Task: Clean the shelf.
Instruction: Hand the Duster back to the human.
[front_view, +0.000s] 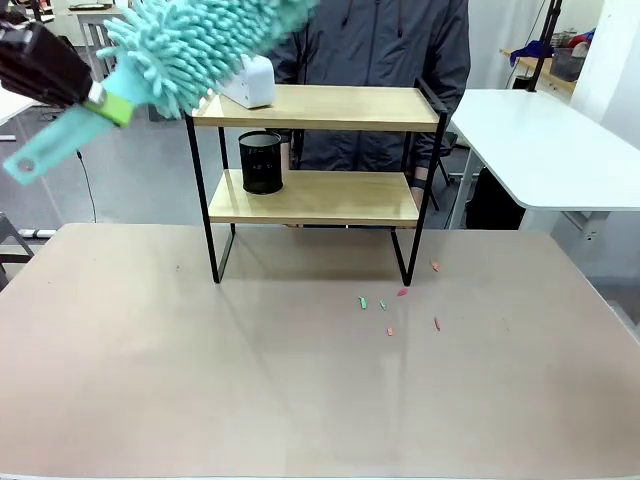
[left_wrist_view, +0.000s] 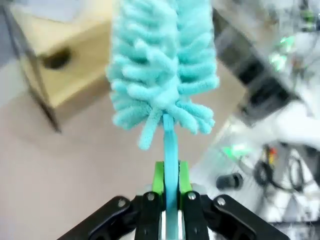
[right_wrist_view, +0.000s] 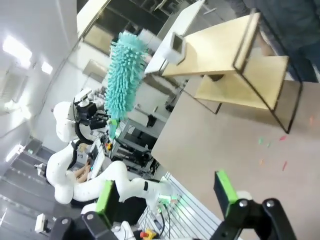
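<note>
Gripping the duster (front_view: 190, 45) handle, the left end effector (front_view: 95, 95) hovers by the shelf (front_view: 315, 108), which stands on the bench (front_view: 300, 380). The right end effector (right_wrist_view: 167, 197) is released. Cleaning looks barely begun; scraps (front_view: 400, 305) remain on the bench.

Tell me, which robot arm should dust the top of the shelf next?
Probably the left. Its gripper is shut on the fluffy teal duster, already raised beside the shelf top. The right gripper is open, empty and back from the shelf.
</note>
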